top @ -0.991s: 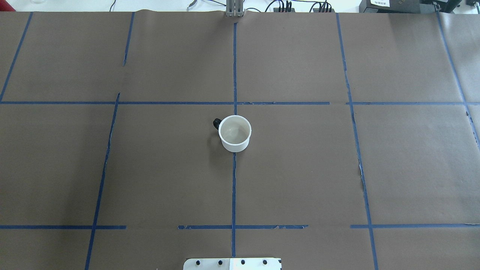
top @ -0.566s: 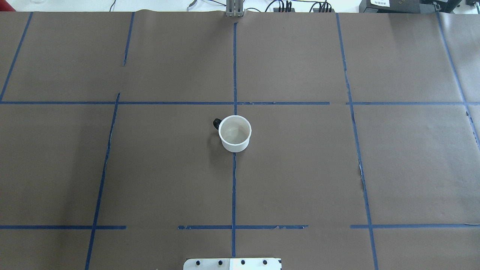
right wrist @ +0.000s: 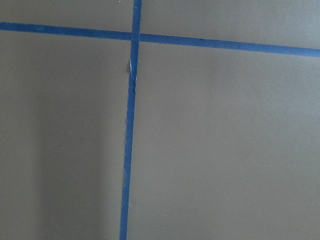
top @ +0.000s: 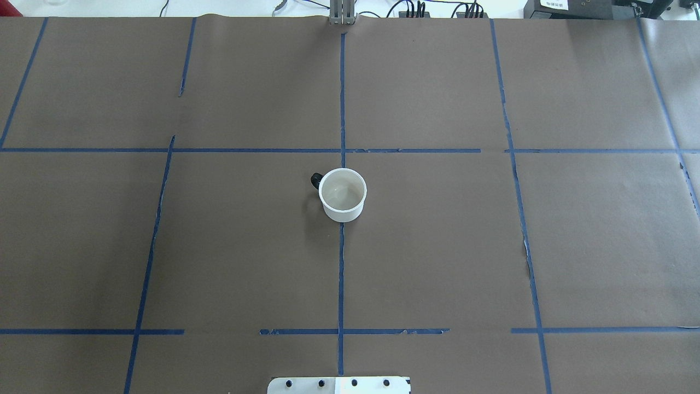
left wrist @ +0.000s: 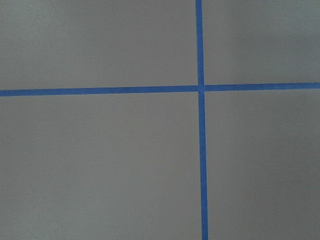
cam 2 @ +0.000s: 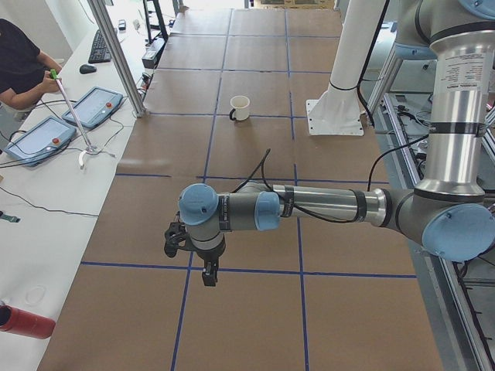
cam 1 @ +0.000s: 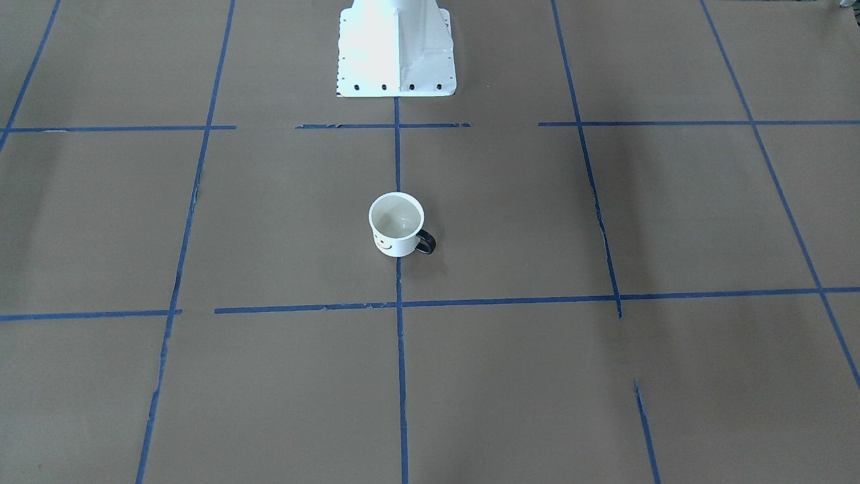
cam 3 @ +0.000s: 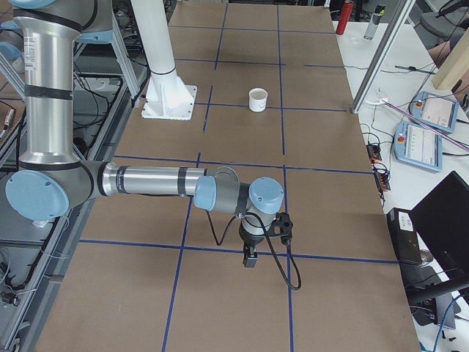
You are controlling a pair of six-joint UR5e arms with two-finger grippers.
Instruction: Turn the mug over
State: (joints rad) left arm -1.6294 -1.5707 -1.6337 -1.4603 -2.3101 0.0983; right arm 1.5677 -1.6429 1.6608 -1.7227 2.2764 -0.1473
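The white mug [top: 343, 195] stands upright with its mouth up in the middle of the table, on a blue tape line. Its black handle [top: 316, 180] points to the view's left and slightly away. The front-facing view shows its smiley face [cam 1: 383, 245] and handle [cam 1: 426, 242]. It also shows small in the left side view [cam 2: 240, 107] and the right side view [cam 3: 257, 99]. My left gripper [cam 2: 209, 276] hangs over the table's left end, far from the mug. My right gripper [cam 3: 250, 259] hangs over the right end. I cannot tell whether either is open or shut.
Brown paper with a blue tape grid covers the table [top: 437, 246]. The robot's white base [cam 1: 396, 47] stands at the near edge. A metal post [top: 342, 12] stands at the far edge. Operator tablets [cam 2: 39, 139] and a person [cam 2: 19, 66] are beside the table.
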